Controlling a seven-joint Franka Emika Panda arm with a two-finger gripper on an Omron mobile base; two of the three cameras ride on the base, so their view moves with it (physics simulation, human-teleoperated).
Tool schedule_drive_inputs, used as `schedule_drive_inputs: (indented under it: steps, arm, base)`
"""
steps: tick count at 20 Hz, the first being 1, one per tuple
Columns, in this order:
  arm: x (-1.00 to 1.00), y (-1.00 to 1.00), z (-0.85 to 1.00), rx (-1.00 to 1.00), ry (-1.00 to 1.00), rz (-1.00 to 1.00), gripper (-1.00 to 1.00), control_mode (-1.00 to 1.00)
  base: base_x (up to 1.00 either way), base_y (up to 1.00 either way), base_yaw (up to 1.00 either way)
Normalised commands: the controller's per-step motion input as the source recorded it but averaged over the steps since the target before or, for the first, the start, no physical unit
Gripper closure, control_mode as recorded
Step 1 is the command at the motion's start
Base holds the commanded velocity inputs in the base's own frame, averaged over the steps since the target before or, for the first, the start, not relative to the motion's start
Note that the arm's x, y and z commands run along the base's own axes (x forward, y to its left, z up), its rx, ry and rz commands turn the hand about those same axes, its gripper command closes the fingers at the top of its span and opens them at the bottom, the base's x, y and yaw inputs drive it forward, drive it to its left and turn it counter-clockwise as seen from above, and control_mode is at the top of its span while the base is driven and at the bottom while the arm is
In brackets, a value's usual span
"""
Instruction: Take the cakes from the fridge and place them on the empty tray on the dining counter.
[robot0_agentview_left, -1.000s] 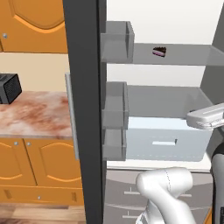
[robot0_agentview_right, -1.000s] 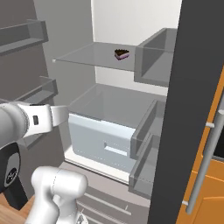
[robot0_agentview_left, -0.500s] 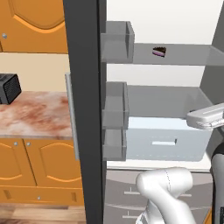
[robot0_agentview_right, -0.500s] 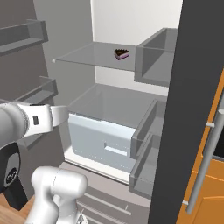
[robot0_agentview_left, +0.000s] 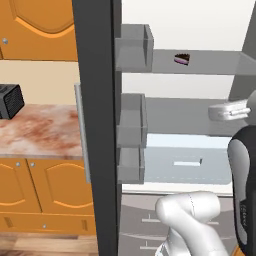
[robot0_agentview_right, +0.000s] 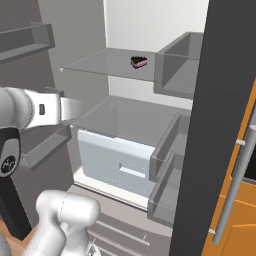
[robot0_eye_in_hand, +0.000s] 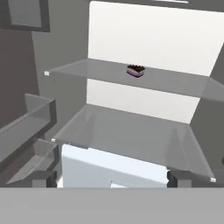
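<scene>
White walls line the open fridge (robot0_agentview_right: 150, 30), whose glass shelves stand one above the other over a pale drawer (robot0_agentview_right: 117, 162). Since half a second ago the base cameras have not moved, so the fridge and counter look the same size in both base views; the arm's white forearm, which lay level with the drawer front before, now lies higher, level with the lower shelf (robot0_eye_in_hand: 131, 135). The chocolate cake (robot0_agentview_left: 182, 59) has not shifted: it sits on the upper shelf (robot0_agentview_right: 100, 65), toward the back, its pink layer showing.

Door bins (robot0_agentview_left: 131, 127) hang on the left door (robot0_agentview_left: 95, 125), and more bins (robot0_agentview_right: 172, 145) on the right door beside the dark door edge. Left of the fridge runs a wall counter (robot0_agentview_left: 35, 132) with a reddish mottled top, a black toaster (robot0_agentview_left: 11, 100) on it and orange cabinets (robot0_agentview_left: 40, 190) under it.

The gripper (robot0_eye_in_hand: 112, 179) has its jaws spread wide, the dark fingertips (robot0_eye_in_hand: 178, 178) far apart at the bottom of the hand view, with nothing between them, well short of the cake. The arm's elbow hides the lower right of the fridge in the left base view. Only this one cake can be made out on the shelves.
</scene>
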Motion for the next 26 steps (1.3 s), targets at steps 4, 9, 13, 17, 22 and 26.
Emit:
schedule_drive_inputs:
  steps: [4,9,13,17,22,26]
  arm:
    - [0.14,-0.30,0.38,0.00,0.02,-0.11,-1.00,-1.00]
    - [0.14,-0.27,0.02,0.01,-0.03,-0.06,-1.00,-1.00]
    - [0.55,-0.12,0.00,0.05,0.00,0.00,-1.00,-1.00]
    - [0.76,0.00,0.00,0.02,0.00,0.00,-1.00,-1.00]
    - [0.80,-0.01,0.00,0.00,0.00,0.00,-1.00,-1.00]
    - [0.72,-0.13,0.00,0.02,0.00,0.00,-1.00,-1.00]
  base:
    - [0.00,0.00,0.00]
    - [0.00,0.00,0.00]
    - [0.00,0.00,0.00]
    - [0.00,0.00,0.00]
    - [0.00,0.00,0.00]
    - [0.00,0.00,0.00]
